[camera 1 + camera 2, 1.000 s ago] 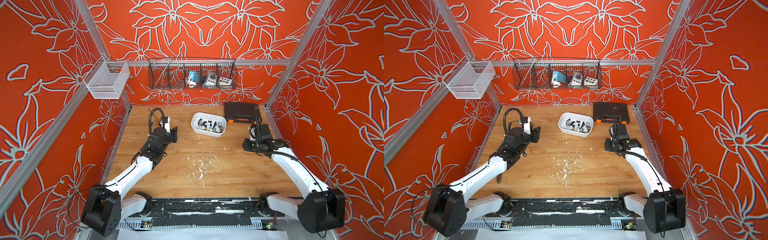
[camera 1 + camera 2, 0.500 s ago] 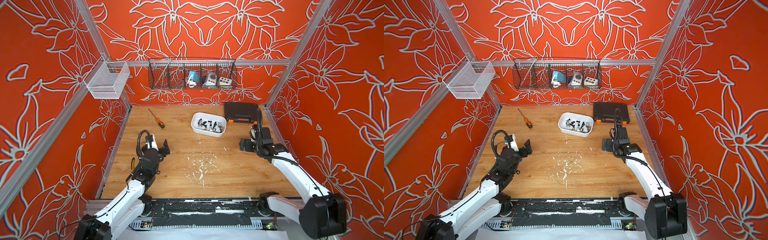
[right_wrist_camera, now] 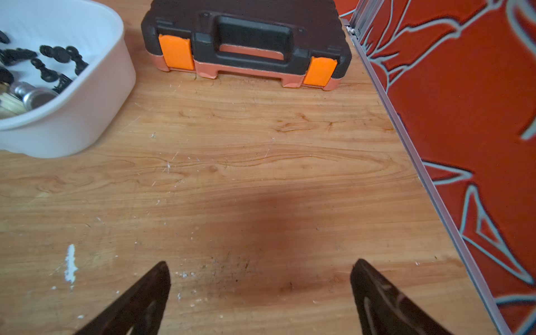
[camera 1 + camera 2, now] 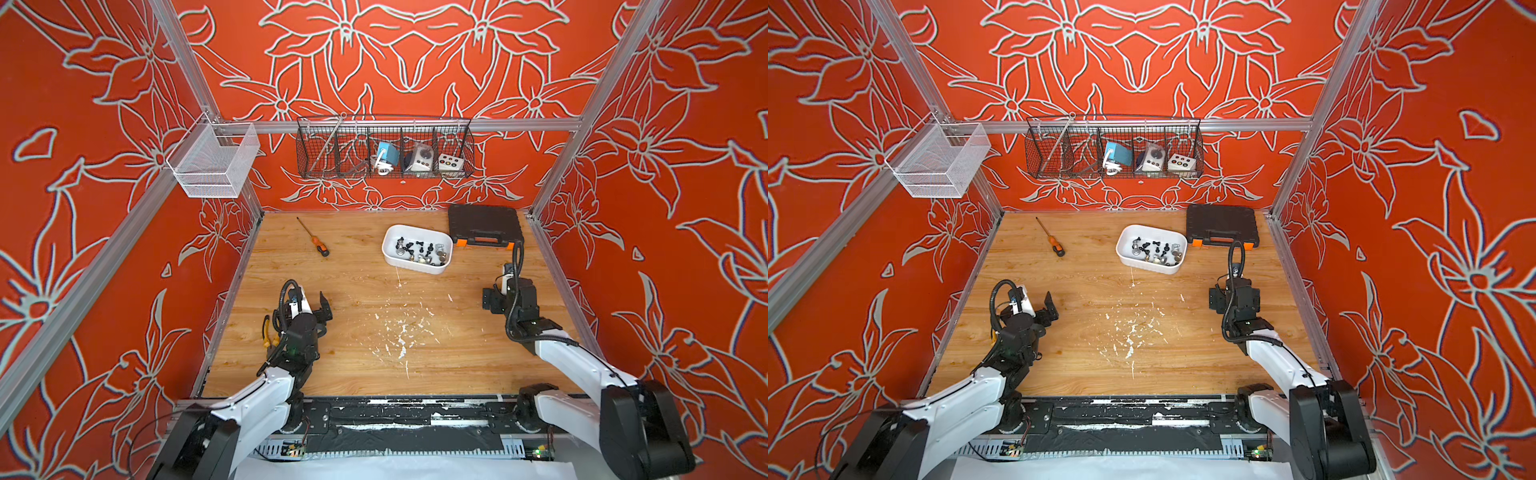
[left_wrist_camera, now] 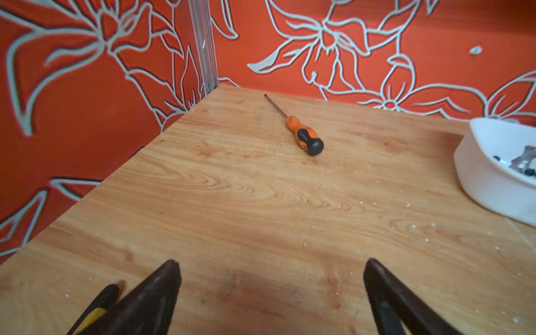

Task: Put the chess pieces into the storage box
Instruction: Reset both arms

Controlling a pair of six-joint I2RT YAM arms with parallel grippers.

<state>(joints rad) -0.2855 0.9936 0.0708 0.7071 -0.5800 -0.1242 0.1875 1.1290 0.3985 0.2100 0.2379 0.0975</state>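
Finding: both pincers are empty with jaws wide apart. The left gripper (image 5: pixel 271 264) shows only bare wood between its fingertips, and so does the right gripper (image 3: pixel 260 264).

Location of task items: in both top views the chess pieces (image 4: pixel 419 251) (image 4: pixel 1154 251) lie in a loose heap inside the storage box (image 4: pixel 417 268) (image 4: pixel 1150 269), mostly black with a few silver and gold. No piece is visible on the table (image 4: pixel 353 353) outside the box. The white marks at mid-table read as paint flecks.

Governing relation: the box sits toward the back wall, ahead of both pincers and between their lines of reach. It is forward and inward from each. Its long axis runs roughly across the table, slightly skewed. The right gripper appears somewhat nearer. Both stand well apart from the box, touching nothing.

Other items: the screwdriver (image 4: pixel 318 245) lies alone at the back left. The toolcase (image 4: pixel 484 224) sits just beside the box on its right.

Judgement: the task appears complete, with no piece in sight left to collect. Pieces hidden behind the arms cannot be ruled out
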